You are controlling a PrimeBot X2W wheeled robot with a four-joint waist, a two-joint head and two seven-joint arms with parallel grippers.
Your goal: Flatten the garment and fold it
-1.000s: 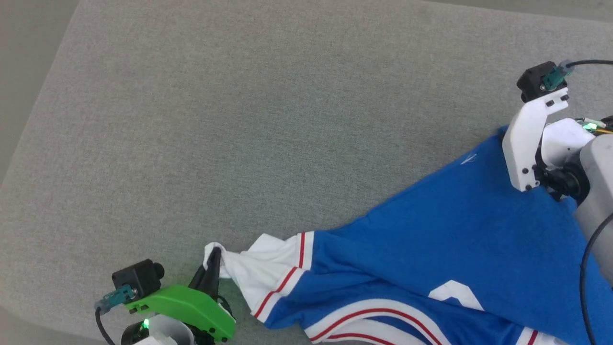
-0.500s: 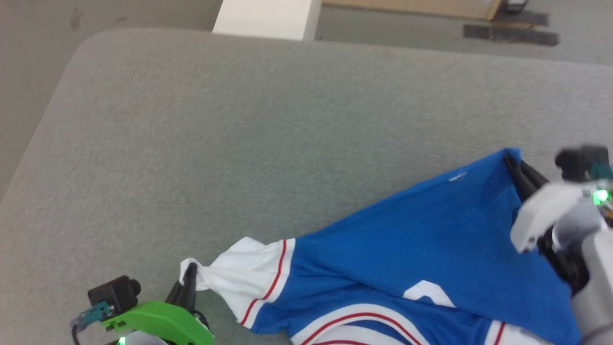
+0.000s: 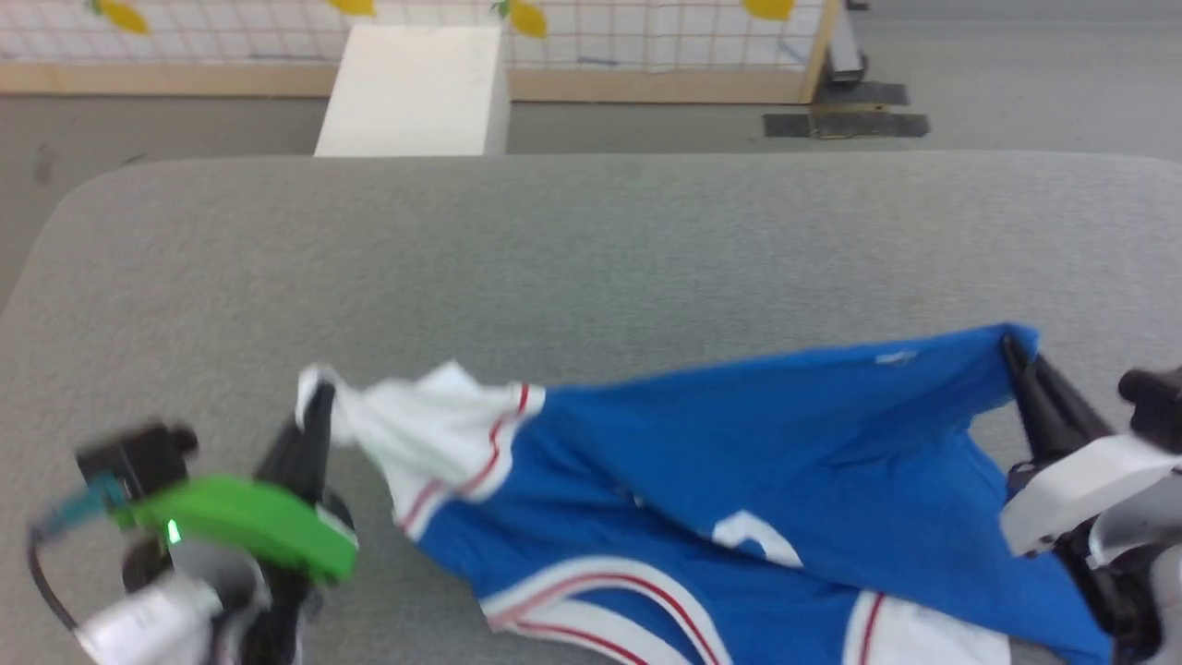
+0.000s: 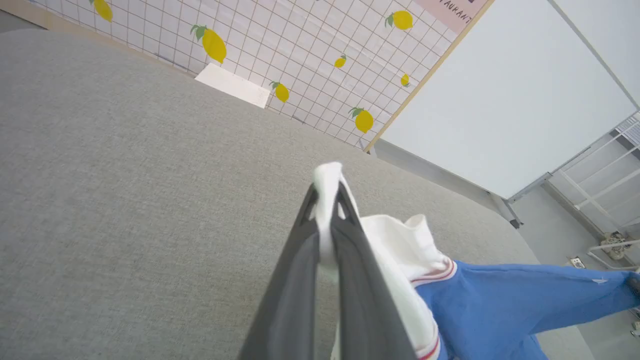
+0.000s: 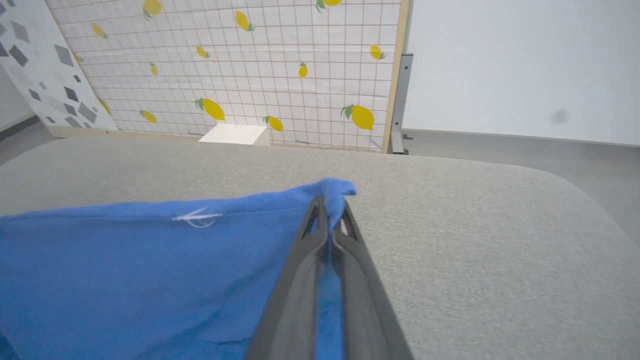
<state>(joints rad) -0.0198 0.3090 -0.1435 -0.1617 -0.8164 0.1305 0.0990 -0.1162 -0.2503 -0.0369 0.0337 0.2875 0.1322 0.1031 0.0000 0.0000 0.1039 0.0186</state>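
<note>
Left gripper (image 3: 317, 399) and right gripper (image 3: 1014, 349) are each clamped on one end of the garment (image 3: 739, 443), which is stretched across the grey table (image 3: 554, 249).
Long, dark, tapered fingers of the left gripper pinch a bunched tip of white sleeve at 9 o'clock in the head view, with its green-shelled wrist angled in from 8 o'clock. At 3 o'clock the right gripper's fingers close flat on a blue corner, its white forearm reaching in from 4 o'clock. Between them the soft jersey runs taut along its upper edge and sags in folds toward 6 o'clock, showing red-striped white trim. The table is felt-like, with rounded corners.
</note>
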